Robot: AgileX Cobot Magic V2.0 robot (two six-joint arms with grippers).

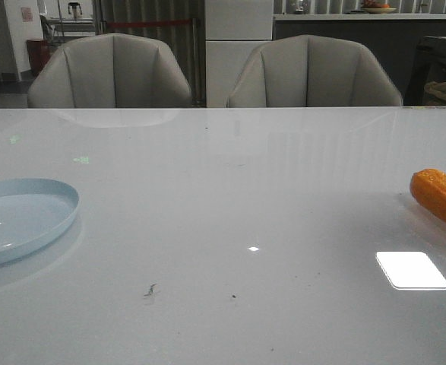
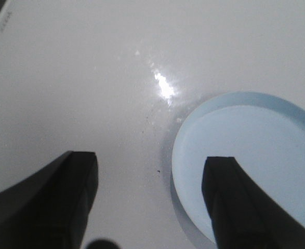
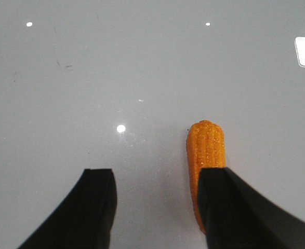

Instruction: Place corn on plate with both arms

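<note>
Corn is seen lying flat on the surface, under one finger of the right hand, whose two dark fingers are spread wide with nothing between them. The cob is not centred in the gap: it lies beneath the one finger, lengthwise to it, its far rounded end showing beyond the fingertip. For a sound grasp, the hand is best shifted sideways until the cob sits midway between the fingers, then lowered and closed across the cob's width; a rounded, bumpy cob is judged likely to roll if it is pushed by one finger alone.

The left hand is likewise spread and empty, held above the surface with one finger over the near edge of the plate.

In the front view the corn is found at the far right edge, partly cut off, and the plate at the far left, the two well apart. Between them only bare glossy surface with light reflections and small dark specks is seen, so nothing is judged to block the carry. Two grey chairs are set behind the surface.
</note>
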